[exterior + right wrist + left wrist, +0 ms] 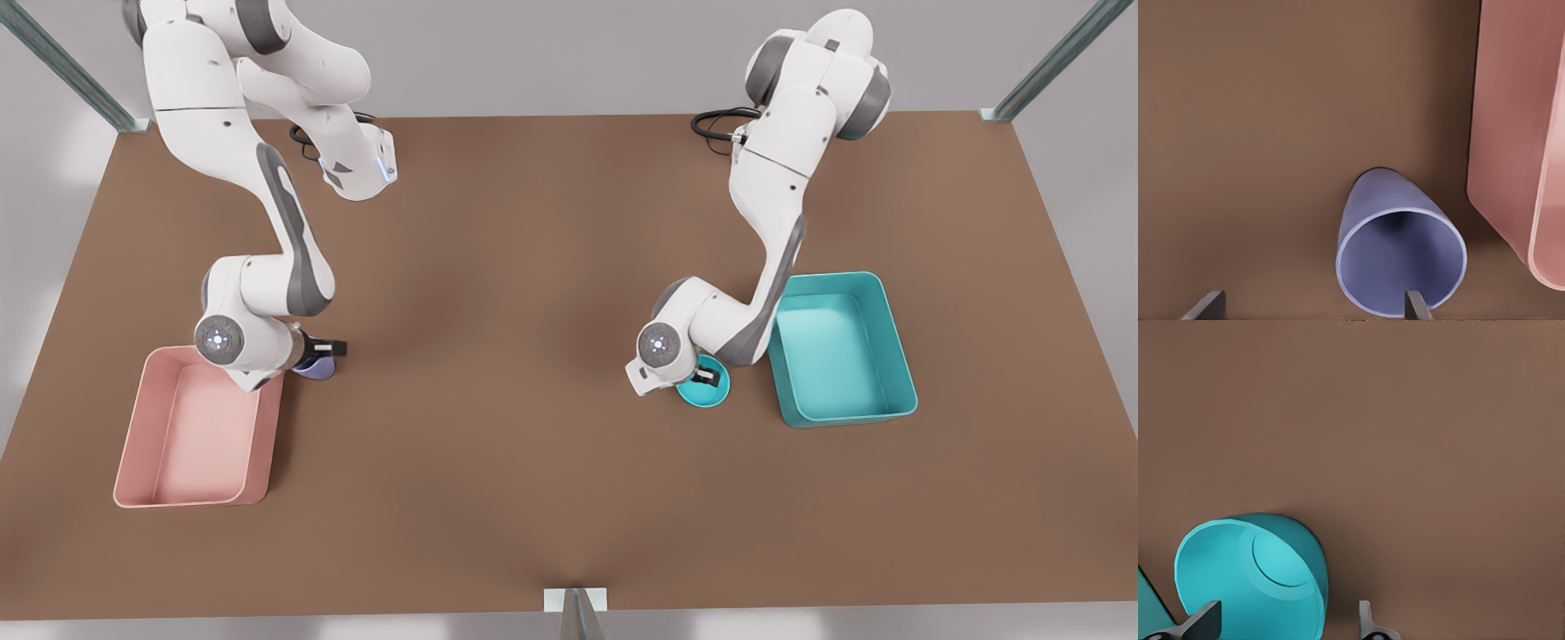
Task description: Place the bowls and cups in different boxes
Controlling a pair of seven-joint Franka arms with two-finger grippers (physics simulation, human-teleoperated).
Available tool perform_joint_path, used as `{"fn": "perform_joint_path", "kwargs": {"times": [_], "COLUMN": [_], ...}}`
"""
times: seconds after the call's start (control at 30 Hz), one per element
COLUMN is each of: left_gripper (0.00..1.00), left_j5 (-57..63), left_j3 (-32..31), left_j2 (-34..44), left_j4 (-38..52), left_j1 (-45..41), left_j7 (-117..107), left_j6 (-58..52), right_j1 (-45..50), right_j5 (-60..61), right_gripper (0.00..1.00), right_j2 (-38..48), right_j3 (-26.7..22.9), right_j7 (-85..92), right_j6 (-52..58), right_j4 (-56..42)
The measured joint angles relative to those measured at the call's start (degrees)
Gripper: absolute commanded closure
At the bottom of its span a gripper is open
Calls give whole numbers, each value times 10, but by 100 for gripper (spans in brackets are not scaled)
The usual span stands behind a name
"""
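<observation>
With the left gripper (pixel 707 377) jaws apart astride the teal bowl (pixel 702 384) rim beside the teal box (pixel 840 348), and the right gripper (pixel 324 348) jaws apart over the lavender cup (pixel 313 365) by the pink box (pixel 196 431), seat both lower before you close

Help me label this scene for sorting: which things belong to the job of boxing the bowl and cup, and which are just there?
Part of the job:
teal bowl, under the left gripper
purple cup, at the right gripper
pink box
teal box

Just there:
brown table
metal frame posts at the table's edges
</observation>
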State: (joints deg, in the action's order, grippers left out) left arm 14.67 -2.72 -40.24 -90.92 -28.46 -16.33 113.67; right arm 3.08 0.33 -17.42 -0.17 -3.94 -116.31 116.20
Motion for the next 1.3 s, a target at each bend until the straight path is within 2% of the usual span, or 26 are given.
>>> {"fn": "perform_joint_path", "kwargs": {"times": [0.1, 0.13, 0.17, 0.2, 0.27, 0.3, 0.5, 0.57, 0.63, 0.73, 0.77, 0.8, 0.83, 0.9, 1.03, 1.17, 1.2, 1.23, 1.3], "left_gripper": [0, 6, 24, 51, 73, 79, 79, 79, 79, 79, 79, 79, 79, 79, 79, 79, 27, 0, 0], "left_j5": [0, 0, 0, 1, 7, 12, 9, 9, 8, 8, 7, 6, 5, -5, -48, -76, -81, -86, -101], "left_j3": [0, 0, 0, 1, 1, 1, 2, 9, 28, 49, 59, 68, 81, 104, 117, 118, 118, 118, 118], "left_j2": [-9, -11, -14, -16, -16, -16, -3, 21, 67, 132, 140, 142, 142, 137, 107, 92, 91, 92, 111], "left_j4": [-12, -15, -17, -18, -19, -19, -15, -10, -6, -4, -2, -3, -8, -41, -135, -183, -185, -187, -184], "left_j1": [-8, -10, -12, -14, -14, -14, -15, -11, 1, 55, 77, 95, 105, 120, 150, 169, 173, 175, 175], "left_j7": [-13, -17, -21, -26, -36, -43, -67, -72, -76, -81, -81, -80, -79, -75, -67, -61, -58, -54, -42], "left_j6": [18, 22, 25, 28, 30, 30, 25, 6, -29, -95, -111, -122, -129, -125, -35, 54, 70, 83, 91], "right_j1": [-2, -4, -6, -7, -8, -8, -7, -5, -7, -8, -9, -10, -12, -12, -9, -2, -2, -5, -18], "right_j5": [0, 0, 0, 0, 0, 0, 0, -1, -1, -1, 0, 0, 1, 4, 12, 34, 34, 28, 0], "right_gripper": [0, 0, 0, 0, 0, 0, 0, 4, 24, 38, 49, 67, 79, 79, 79, 79, 79, 79, 79], "right_j2": [-16, -20, -24, -26, -30, -31, -34, -40, -47, -57, -58, -59, -60, -60, -59, -54, -53, -53, -57], "right_j3": [0, 0, 0, 0, 0, 0, 0, 0, 0, 1, 1, 1, 0, 0, 4, 20, 19, 18, 7], "right_j7": [-1, -2, -2, -3, -3, -4, -6, -6, -4, -2, -1, 0, 1, 3, 5, 7, 9, 12, 22], "right_j6": [-11, -14, -17, -19, -22, -23, -28, -29, -32, -35, -36, -36, -37, -35, -22, 15, 25, 35, 49], "right_j4": [1, 0, 1, 2, 4, 4, 12, 14, 13, 10, 9, 9, 8, 1, -37, -128, -164, -194, -242]}}
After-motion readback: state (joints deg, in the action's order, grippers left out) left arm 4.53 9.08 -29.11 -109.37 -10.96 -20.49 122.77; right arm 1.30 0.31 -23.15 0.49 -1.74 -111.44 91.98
